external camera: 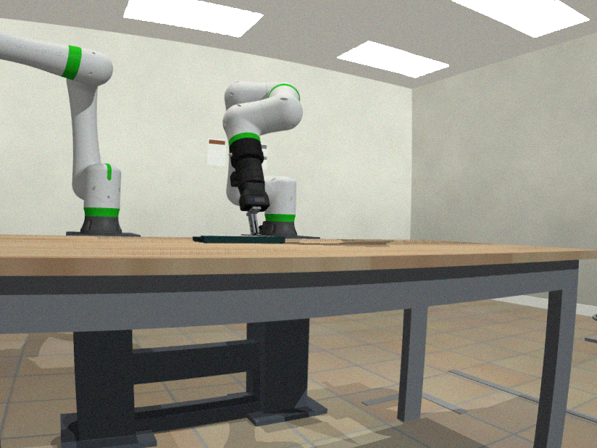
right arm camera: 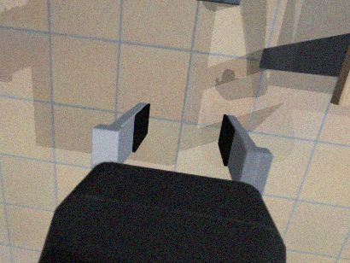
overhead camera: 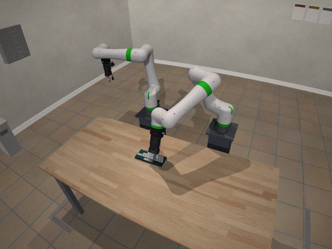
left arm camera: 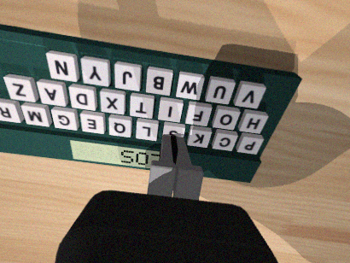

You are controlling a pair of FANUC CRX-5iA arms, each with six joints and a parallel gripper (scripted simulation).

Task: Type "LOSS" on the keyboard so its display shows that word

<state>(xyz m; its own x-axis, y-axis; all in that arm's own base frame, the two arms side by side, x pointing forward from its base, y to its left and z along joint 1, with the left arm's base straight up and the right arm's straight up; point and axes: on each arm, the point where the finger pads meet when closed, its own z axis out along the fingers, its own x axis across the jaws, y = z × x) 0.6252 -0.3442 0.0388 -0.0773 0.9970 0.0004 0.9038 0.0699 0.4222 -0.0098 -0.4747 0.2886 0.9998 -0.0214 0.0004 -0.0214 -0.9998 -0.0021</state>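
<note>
The left gripper [overhead camera: 154, 159] [external camera: 255, 233] [left arm camera: 171, 149] is closed on nothing, its tips at the S key [left arm camera: 174, 129]; contact is unclear. Around it lies the keyboard [overhead camera: 162, 163] [external camera: 243, 238] [left arm camera: 277, 90], flat on the table [overhead camera: 112, 171] [external camera: 289, 264] [left arm camera: 85, 188]. The display [left arm camera: 96, 153] is partly hidden but seems to read LOS, so 1 letter remains: the second S. The next move calls for 1 gentle press, then a lift; 2 presses would overshoot. Well apart, the right gripper [overhead camera: 111, 78] [right arm camera: 184, 124] hangs open and empty.

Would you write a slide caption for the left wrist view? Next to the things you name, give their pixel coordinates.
The left end effector [overhead camera: 154, 158] [external camera: 253, 234] [left arm camera: 171, 149], fingers shut, at the S key [left arm camera: 174, 128] of a green keyboard [overhead camera: 137, 157] [external camera: 240, 238] [left arm camera: 279, 91].
</note>
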